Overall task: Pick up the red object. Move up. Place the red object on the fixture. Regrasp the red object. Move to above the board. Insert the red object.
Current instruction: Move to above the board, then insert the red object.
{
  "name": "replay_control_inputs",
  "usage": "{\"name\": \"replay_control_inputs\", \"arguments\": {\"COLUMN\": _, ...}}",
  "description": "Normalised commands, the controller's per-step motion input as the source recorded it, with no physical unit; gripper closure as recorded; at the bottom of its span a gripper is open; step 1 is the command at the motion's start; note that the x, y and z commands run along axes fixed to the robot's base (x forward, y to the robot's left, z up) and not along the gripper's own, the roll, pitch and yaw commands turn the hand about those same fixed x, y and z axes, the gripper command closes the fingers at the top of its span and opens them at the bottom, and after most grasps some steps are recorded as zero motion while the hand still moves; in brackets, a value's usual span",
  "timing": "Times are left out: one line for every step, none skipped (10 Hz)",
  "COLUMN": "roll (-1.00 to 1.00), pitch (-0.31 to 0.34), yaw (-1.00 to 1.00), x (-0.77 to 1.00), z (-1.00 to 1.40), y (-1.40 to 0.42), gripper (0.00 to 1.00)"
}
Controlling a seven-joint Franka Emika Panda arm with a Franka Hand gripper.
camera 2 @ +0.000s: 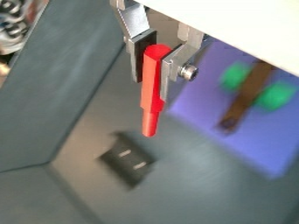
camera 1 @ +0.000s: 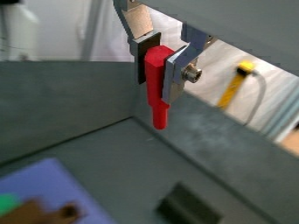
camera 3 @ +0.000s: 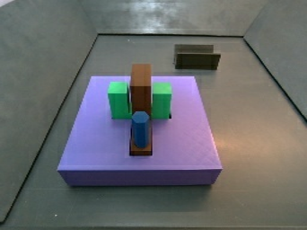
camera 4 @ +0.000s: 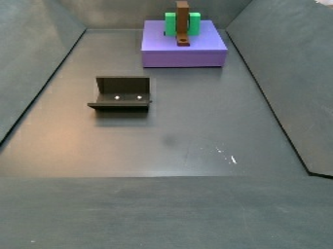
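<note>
Largest first: the board [camera 3: 140, 135], a flat purple-blue rectangular slab bearing green blocks [camera 3: 118, 100], a tall brown block [camera 3: 142, 101] and a blue hexagonal peg [camera 3: 140, 128]. Beyond it in a side view, toward one o'clock, well apart: the fixture [camera 3: 197, 57], a small dark olive-black holder with raised sides, empty in both side views. Neither arm nor gripper in either side view, so presumably raised out of frame. In both wrist views, the gripper [camera 1: 163, 66] closed narrowly on the red object [camera 1: 156, 85], a small thin bright-red peg clamped near its top end, long axis running straight down from the fingers [camera 1: 180, 66], free tip well above the floor. Fixture lying below and off to one side of that tip in a wrist view [camera 2: 126, 159]. Judgement: sideways travel over the board before descending.
</note>
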Motion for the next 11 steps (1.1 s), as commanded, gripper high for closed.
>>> {"name": "replay_control_inputs", "arguments": {"roll": -1.00, "pitch": 0.095, "yaw": 0.07, "x": -0.52, "z": 0.11, "y": -0.57, "gripper": 1.00}}
{"name": "replay_control_inputs", "arguments": {"roll": -1.00, "pitch": 0.084, "yaw": 0.08, "x": -0.22, "z": 0.02, "y": -0.17, "gripper": 1.00}}
{"name": "replay_control_inputs", "arguments": {"roll": -1.00, "pitch": 0.094, "yaw": 0.08, "x": -0.11, "z": -0.01, "y": -0.04, "gripper": 1.00}}
{"name": "replay_control_inputs", "arguments": {"roll": -1.00, "pitch": 0.054, "yaw": 0.08, "x": -0.10, "z": 0.02, "y": -0.04, "gripper": 1.00}}
{"name": "replay_control_inputs", "arguments": {"roll": -1.00, "pitch": 0.021, "yaw": 0.08, "x": -0.10, "z": 0.00, "y": 0.00, "gripper": 1.00}}
{"name": "replay_control_inputs", "arguments": {"roll": -0.82, "pitch": -0.014, "yaw": 0.05, "x": -0.08, "z": 0.00, "y": 0.04, "gripper": 1.00}}
{"name": "replay_control_inputs", "arguments": {"roll": -0.59, "pitch": -0.037, "yaw": 0.03, "x": -0.08, "z": 0.00, "y": 0.04, "gripper": 1.00}}
{"name": "replay_control_inputs", "arguments": {"roll": -0.40, "pitch": -0.052, "yaw": 0.02, "x": -0.07, "z": 0.00, "y": 0.02, "gripper": 1.00}}
{"name": "replay_control_inputs", "arguments": {"roll": -0.26, "pitch": -0.048, "yaw": 0.01, "x": -0.05, "z": 0.00, "y": 0.01, "gripper": 1.00}}
{"name": "replay_control_inputs", "arguments": {"roll": 0.00, "pitch": 0.000, "yaw": -0.01, "x": 0.00, "z": 0.00, "y": 0.00, "gripper": 1.00}}
{"name": "replay_control_inputs", "arguments": {"roll": -0.22, "pitch": -0.050, "yaw": -0.14, "x": 0.00, "z": -0.23, "y": 0.05, "gripper": 1.00}}
